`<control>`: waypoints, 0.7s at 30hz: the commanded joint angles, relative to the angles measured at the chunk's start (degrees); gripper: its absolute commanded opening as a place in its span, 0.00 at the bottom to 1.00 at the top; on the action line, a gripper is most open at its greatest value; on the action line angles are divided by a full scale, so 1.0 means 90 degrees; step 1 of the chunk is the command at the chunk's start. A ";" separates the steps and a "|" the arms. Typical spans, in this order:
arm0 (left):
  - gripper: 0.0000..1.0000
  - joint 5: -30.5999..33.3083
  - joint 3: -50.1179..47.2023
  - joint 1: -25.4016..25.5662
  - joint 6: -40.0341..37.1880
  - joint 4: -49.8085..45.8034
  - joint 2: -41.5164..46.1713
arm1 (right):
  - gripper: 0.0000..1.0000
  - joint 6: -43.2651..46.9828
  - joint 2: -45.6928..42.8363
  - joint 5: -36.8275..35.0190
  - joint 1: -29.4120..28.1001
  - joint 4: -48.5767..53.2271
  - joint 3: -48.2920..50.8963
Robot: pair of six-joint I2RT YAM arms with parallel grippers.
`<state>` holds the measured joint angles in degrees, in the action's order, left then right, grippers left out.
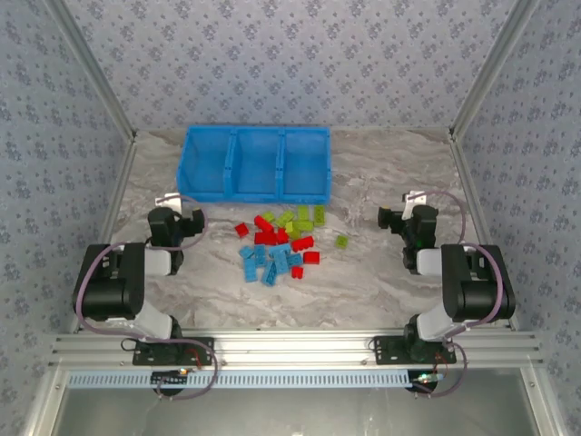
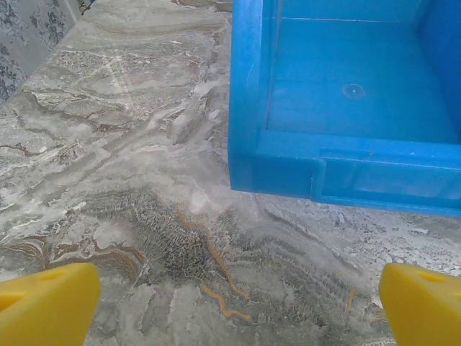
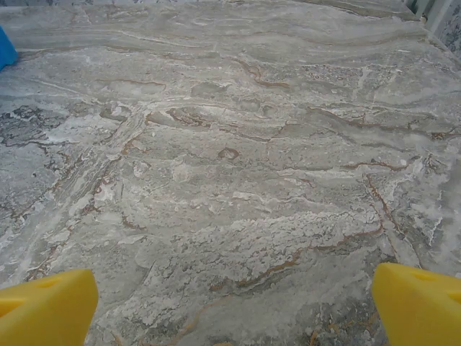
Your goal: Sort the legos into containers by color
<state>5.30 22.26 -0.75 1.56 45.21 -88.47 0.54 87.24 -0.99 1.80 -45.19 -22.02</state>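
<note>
1. The legos lie in a loose pile on the marble-patterned surface, just in front of the containers. Red bricks sit in the middle, light blue ones nearest the arms and yellow-green ones toward the bin. A lone yellow-green brick lies a little apart on the right.
2. The containers are three compartments of one bright blue bin tray, side by side at the far middle of the surface. The left wrist view shows the tray's front left corner.
3. The left gripper is near that corner, left of the pile. In its own view the gripper has its yellow fingers spread wide, with bare surface between them.
4. The right gripper is well to the right of the pile. In its own view the gripper is likewise spread wide over bare surface.
</note>
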 commanded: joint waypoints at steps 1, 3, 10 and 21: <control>0.99 -0.0099 0.0134 -0.0007 0.0053 0.0182 0.0074 | 1.00 0.0087 -0.0032 0.0057 0.0034 0.0021 -0.0122; 0.99 -0.0100 0.0134 -0.0007 0.0058 0.0183 0.0073 | 1.00 0.0087 -0.0031 0.0059 0.0033 0.0021 -0.0122; 0.99 -0.0101 0.0134 -0.0004 0.0059 0.0182 0.0073 | 1.00 0.0072 -0.0029 0.0086 0.0036 0.0021 -0.0122; 0.99 -0.0100 0.0129 -0.0013 0.0060 0.0182 0.0064 | 1.00 0.0009 -0.0210 0.0089 0.0108 0.0143 -0.0143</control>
<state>5.30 22.26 -0.75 1.56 45.21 -88.47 0.51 87.13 -0.12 2.39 -45.04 -22.02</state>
